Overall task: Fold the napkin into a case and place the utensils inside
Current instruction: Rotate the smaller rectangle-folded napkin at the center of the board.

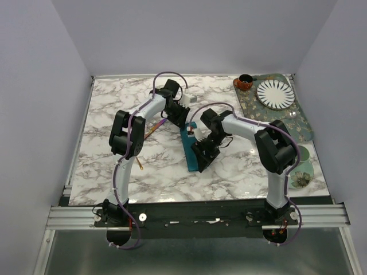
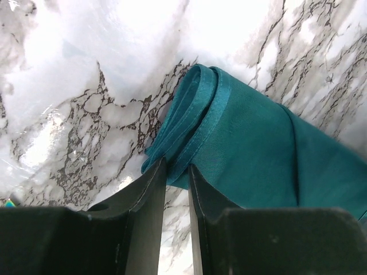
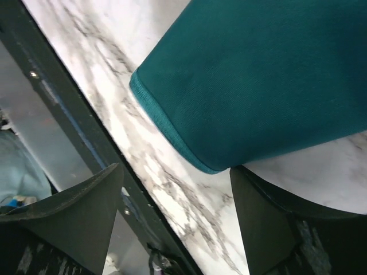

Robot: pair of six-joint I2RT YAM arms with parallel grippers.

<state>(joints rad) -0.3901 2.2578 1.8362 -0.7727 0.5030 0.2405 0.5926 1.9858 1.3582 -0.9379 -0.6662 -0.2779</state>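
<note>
Centre of white marble-patterned table (image 1: pixel 109 109): soft teal cloth napkin (image 1: pixel 188 148), folded into a narrow strip | left gripper (image 2: pixel 178 172) nearly closed, pinching the layered hem at the far corner | right gripper (image 3: pixel 176 168) spread wide, empty, over the near end | likely light, limp, layers apt to slide: hold by hemmed corners

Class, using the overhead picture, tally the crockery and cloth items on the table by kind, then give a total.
Plates: 2, the striped plate and the green saucer
Cup: 1
Placemat: 1
Teal napkin: 1
Total: 5
</note>
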